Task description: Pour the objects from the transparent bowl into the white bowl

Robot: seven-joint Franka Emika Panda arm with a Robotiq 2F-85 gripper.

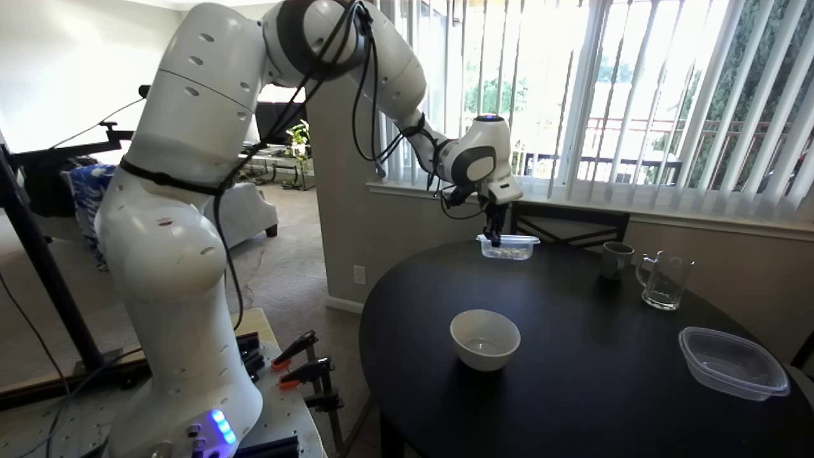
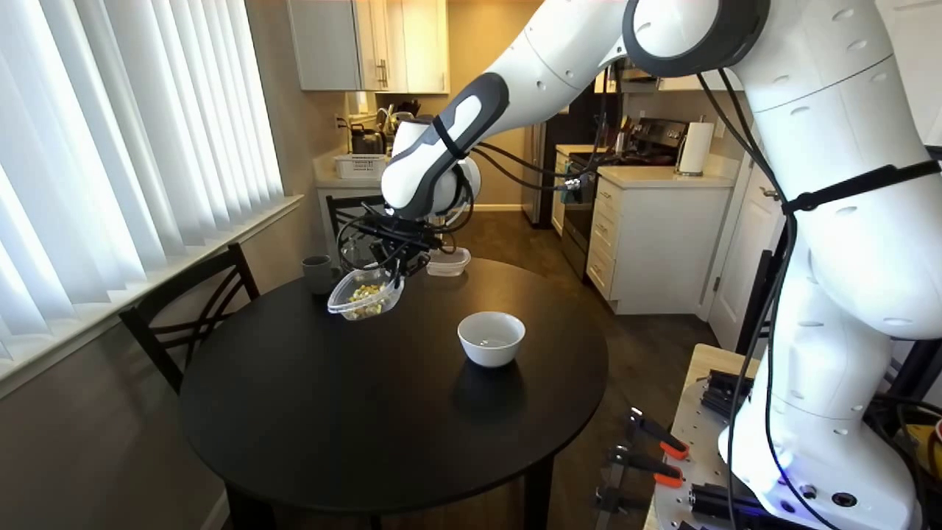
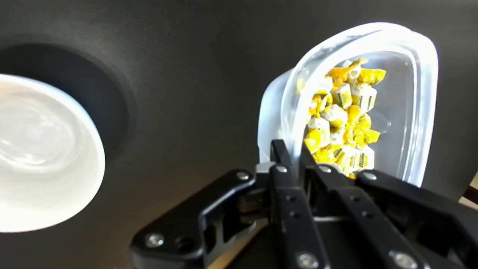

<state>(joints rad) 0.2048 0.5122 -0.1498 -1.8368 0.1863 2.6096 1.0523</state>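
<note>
The transparent bowl is held at the table's far side; it also shows in an exterior view and the wrist view. It looks raised off the table and slightly tilted. The objects, yellow-and-white wrapped pieces, lie inside it and also show in an exterior view. My gripper is shut on its near side wall, one finger inside and one outside. The white bowl stands upright on the table, with no objects in it, apart from the gripper; it also shows in an exterior view and at the wrist view's left.
The round dark table also holds a larger clear container, a glass mug and a grey mug. A dark chair stands by the window side. Clamps stick out from the robot's base stand.
</note>
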